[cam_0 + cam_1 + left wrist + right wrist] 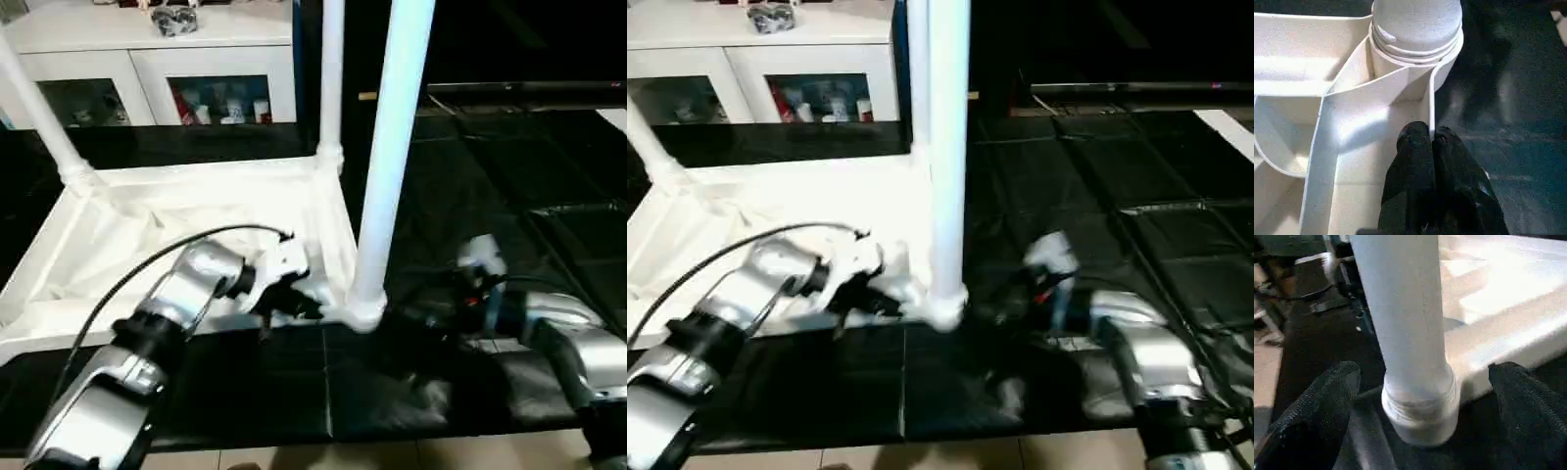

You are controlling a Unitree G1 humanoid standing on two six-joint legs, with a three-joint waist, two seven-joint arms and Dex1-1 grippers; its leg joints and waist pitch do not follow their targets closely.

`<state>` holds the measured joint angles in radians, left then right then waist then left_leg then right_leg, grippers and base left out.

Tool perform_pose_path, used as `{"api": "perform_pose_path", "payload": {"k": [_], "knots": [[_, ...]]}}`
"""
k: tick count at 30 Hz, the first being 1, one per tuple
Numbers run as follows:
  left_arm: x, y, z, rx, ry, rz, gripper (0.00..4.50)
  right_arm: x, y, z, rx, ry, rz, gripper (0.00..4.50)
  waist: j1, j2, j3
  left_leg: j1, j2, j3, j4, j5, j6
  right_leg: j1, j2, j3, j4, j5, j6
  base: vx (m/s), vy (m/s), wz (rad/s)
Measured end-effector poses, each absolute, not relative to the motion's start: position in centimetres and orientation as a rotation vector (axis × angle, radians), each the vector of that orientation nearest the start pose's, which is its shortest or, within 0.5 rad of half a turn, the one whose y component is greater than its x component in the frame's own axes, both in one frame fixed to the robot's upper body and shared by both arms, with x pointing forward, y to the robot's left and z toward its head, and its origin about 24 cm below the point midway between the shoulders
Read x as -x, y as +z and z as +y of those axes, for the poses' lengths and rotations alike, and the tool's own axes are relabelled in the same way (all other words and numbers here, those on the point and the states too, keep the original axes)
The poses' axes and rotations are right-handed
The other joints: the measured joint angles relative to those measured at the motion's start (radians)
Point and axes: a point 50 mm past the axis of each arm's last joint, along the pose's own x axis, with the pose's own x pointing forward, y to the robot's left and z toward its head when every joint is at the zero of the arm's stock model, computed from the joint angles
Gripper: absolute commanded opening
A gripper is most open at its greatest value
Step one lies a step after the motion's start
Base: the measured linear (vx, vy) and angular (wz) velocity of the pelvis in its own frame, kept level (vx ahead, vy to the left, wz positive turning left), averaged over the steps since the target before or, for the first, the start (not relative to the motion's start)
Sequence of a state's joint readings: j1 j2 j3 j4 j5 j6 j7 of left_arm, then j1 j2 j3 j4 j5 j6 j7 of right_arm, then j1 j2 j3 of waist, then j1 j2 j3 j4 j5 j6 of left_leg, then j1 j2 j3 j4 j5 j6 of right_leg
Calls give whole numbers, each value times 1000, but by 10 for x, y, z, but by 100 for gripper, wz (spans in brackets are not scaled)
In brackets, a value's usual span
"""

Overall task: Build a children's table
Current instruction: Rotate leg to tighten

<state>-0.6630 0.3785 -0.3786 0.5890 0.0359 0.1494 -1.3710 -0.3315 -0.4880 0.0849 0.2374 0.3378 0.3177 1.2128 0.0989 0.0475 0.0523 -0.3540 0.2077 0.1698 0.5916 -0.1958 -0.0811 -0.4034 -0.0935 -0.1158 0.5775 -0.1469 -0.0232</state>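
table top (196, 211) lies upside down on the dark floor mat (490, 176), ribbed underside up, in front of the white cabinet (147, 59). three legs stand in corner sockets in the head views: far left leg (39, 113), far right leg (331, 78), and the near right leg (397, 147), closest to the robot. the near left corner sits outside the head views, so the fourth leg can't be confirmed. judgement: task is mostly done; what's left is the fourth leg, if it's missing, checking that the near right leg is fully seated, then flipping the table upright.

in the wrist views the near right leg's base collar (1420, 406) sits in its socket (1415, 54). how deep it sits can't be read.

left gripper (1432, 142): fingers closed on the top's thin outer rim wall (1429, 107), just beside the near right socket. it reads as a grip on the rim.

right gripper (1422, 382): fingers spread wide, one on each side of the near right leg's base, both clear of it with visible gaps. it holds nothing. in the head views it hovers above the mat, right beside that corner.

risk as judged: with the right gripper off the leg, only the socket fit keeps that leg up.
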Motion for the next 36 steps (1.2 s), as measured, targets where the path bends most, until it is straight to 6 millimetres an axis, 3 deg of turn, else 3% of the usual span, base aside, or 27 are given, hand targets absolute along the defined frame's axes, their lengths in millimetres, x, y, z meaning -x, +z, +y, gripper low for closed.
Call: {"api": "perform_pose_path", "payload": {"k": [5, 16, 36], "knots": [[-315, 61, 116, -496, -1567, 530, 0, -295, 81, -174, 78, 1273, 288, 448, 8, 0, 0, -1, 0, 2, 1, 0, 0, 1, 0, 2, 0, 0, 1, 0, 0, 0], [-313, 61, 113, -511, -1588, 524, 0, -290, 70, -168, 34, 1394, 360, 448, 15, 1, -1, -2, 0, 1, 2, 1, 1, 1, 0, 5, 1, -1, 1, 0, 0, 0], [-313, 61, 113, -526, -1597, 519, 0, -299, 67, -167, -5, 1423, 386, 285, 15, 0, -1, -3, 0, 2, 3, 1, 2, 1, 0, 5, 2, -1, 1, 0, 0, 0]]}}
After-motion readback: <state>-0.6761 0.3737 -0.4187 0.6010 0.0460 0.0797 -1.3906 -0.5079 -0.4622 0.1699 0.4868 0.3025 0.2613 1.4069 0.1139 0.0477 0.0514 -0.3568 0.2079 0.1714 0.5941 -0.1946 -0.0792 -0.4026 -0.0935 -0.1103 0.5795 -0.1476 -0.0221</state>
